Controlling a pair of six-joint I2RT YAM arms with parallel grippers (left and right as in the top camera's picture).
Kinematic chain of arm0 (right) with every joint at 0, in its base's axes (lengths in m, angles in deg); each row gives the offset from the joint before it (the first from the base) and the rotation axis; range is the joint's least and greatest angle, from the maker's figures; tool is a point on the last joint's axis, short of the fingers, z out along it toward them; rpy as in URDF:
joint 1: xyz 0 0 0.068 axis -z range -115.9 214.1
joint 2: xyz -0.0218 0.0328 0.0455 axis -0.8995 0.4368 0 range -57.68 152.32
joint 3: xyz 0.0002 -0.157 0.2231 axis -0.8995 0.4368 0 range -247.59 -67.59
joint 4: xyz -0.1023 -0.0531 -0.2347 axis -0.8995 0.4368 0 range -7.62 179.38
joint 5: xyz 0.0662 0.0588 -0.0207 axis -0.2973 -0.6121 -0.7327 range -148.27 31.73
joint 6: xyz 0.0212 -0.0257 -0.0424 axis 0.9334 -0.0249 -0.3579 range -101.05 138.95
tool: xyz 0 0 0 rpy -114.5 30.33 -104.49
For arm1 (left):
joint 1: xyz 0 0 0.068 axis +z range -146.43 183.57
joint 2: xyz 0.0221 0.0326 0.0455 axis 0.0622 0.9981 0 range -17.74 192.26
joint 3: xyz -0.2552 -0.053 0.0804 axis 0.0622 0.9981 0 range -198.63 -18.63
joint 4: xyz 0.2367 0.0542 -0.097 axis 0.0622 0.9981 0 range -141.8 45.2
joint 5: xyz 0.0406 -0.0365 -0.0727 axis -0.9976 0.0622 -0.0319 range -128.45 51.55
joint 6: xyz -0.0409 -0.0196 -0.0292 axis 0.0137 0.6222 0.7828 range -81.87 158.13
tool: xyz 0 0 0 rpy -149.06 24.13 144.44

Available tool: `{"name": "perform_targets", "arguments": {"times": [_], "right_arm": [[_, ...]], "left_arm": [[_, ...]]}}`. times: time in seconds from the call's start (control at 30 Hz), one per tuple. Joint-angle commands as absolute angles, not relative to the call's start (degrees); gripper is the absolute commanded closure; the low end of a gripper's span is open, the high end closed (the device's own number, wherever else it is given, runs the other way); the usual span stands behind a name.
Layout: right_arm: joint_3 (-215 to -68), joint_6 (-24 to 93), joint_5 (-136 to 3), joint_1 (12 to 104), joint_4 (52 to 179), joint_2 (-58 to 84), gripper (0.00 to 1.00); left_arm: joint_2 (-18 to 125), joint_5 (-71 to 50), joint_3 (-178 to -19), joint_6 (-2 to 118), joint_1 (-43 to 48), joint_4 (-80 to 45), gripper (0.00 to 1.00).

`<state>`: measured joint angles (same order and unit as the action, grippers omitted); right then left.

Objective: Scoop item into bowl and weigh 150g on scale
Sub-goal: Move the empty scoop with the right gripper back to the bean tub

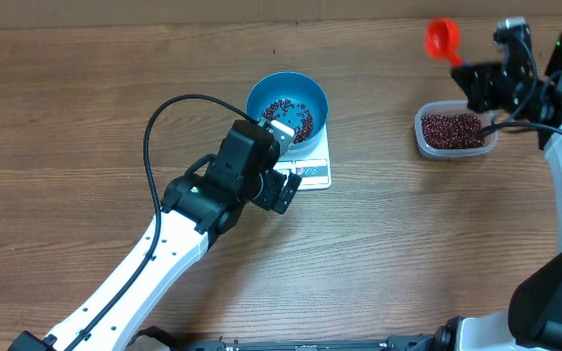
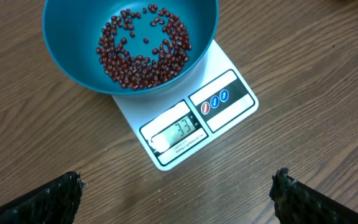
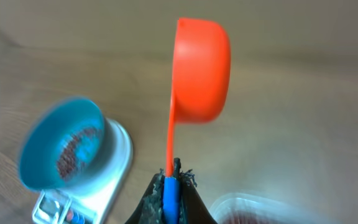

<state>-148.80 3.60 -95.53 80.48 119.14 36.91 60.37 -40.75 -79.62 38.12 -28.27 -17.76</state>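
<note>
Wood-grain tabletop (image 1: 408,253) carries all items; left tool (image 2: 178,180) hovers just in front of the scale (image 2: 225,59), fully released, holding nothing; right tool (image 3: 171,180) is clenched on the blue-tipped handle of the orange scoop (image 3: 199,68), raised near the clear tub (image 1: 422,136) of beans (image 1: 452,129) at the right; round blue bowl (image 1: 261,97) sits on the white scale's rear part; dark maroon beans lie in a thin, loose layer on the bowl's bottom; display (image 2: 176,132) reads "33"; small print beneath it illegible; three oval button marks (image 2: 214,101) beside it, one red, two blue.
</note>
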Motion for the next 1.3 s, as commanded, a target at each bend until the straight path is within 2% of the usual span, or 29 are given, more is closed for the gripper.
{"name": "perform_targets", "arguments": {"times": [0.0, 0.13, 0.27, 0.5, 0.57, 1.27], "right_arm": [[-149.1, 2.8, -83.0, 82.2, 127.1, 36.3, 0.96], [-149.1, 0.3, -75.4, 82.4, 137.9, 36.3, 0.96], [-149.0, 0.3, -70.2, 82.4, 141.7, 36.3, 0.96], [-149.0, 0.4, -69.3, 82.4, 141.7, 36.5, 0.96], [-148.9, 0.5, -70.7, 82.4, 141.2, 36.7, 0.88], [-148.9, 0.5, -72.9, 82.3, 140.1, 36.7, 0.85]], "left_arm": [[60.7, -40.3, -79.4, 37.4, -28.1, -18.0, 0.0], [60.7, -40.3, -79.4, 37.4, -28.1, -18.0, 0.01], [60.7, -40.3, -79.4, 37.4, -28.1, -18.0, 0.01], [60.7, -40.3, -79.4, 37.4, -28.1, -18.0, 0.0], [60.7, -40.3, -79.4, 37.4, -28.1, -18.0, 0.01], [60.7, -40.3, -79.4, 37.4, -28.1, -18.0, 0.01]]}}
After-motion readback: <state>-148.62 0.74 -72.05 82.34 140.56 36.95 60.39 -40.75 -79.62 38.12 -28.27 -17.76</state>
